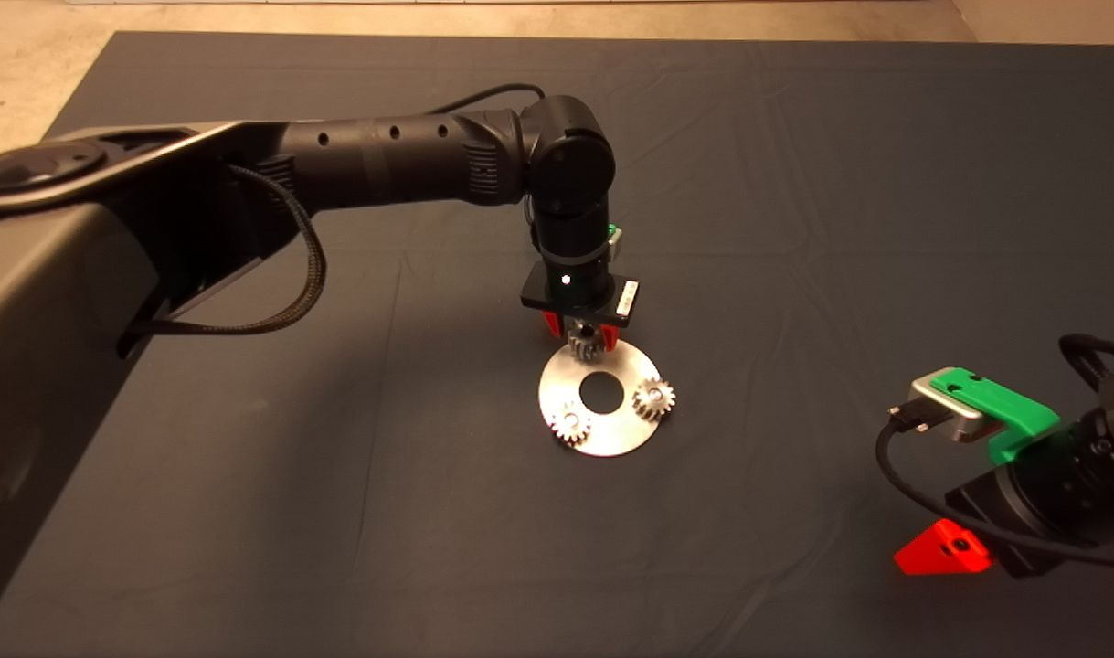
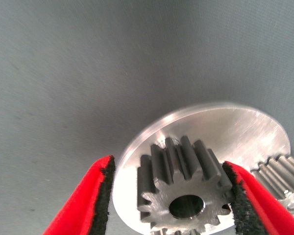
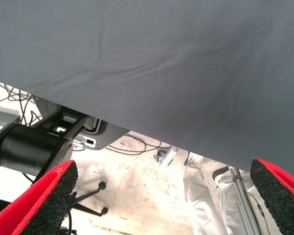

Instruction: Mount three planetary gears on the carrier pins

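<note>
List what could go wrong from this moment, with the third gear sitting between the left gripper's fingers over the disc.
1. In the left wrist view, one pad sits apart from the third gear while the other finger touches it, so the left gripper could nudge it when withdrawing.
2. Its pin is hidden, so seating is unconfirmed; the gear may rest tilted on the disc.
3. The two seated gears are close by and could be bumped.

No readable text in any view.

The only thing that looks like a label is a small white sticker (image 1: 628, 299) on the black mounting plate above the left gripper (image 1: 582, 340), over the far edge of the disc (image 1: 602, 400); its print is too small to read. The gears, the mat (image 1: 794, 183) and the parked right gripper (image 1: 940, 550) at the near right show no letters, numbers or brand marks.
</note>
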{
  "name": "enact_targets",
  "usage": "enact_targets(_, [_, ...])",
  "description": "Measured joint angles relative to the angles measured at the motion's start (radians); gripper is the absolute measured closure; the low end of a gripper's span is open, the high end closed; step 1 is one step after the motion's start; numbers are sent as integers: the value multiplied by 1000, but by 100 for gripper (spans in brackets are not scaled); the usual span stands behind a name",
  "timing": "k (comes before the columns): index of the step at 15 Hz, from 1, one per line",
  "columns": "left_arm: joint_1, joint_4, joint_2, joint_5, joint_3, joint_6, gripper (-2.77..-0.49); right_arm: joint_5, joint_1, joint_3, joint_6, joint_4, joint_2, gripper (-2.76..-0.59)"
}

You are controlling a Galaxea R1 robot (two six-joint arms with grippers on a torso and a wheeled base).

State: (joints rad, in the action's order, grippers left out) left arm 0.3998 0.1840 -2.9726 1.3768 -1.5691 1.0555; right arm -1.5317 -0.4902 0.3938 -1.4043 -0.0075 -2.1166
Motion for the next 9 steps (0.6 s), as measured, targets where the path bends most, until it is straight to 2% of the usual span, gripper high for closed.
enact_targets(1, [5, 0, 0, -1, -1, -1, -146, 0, 0, 0, 0, 0, 0, -262])
enact_targets(3, [6, 2, 0, 0, -12, -1, -160, 0, 0, 0, 0, 0, 0, -262])
enact_targets(7, [6, 3, 0, 1, -13, -1, -160, 0, 0, 0, 0, 0, 0, -262])
enact_targets(9, [7, 3, 0, 0, -13, -1, -175, 0, 0, 0, 0, 0, 0, -262])
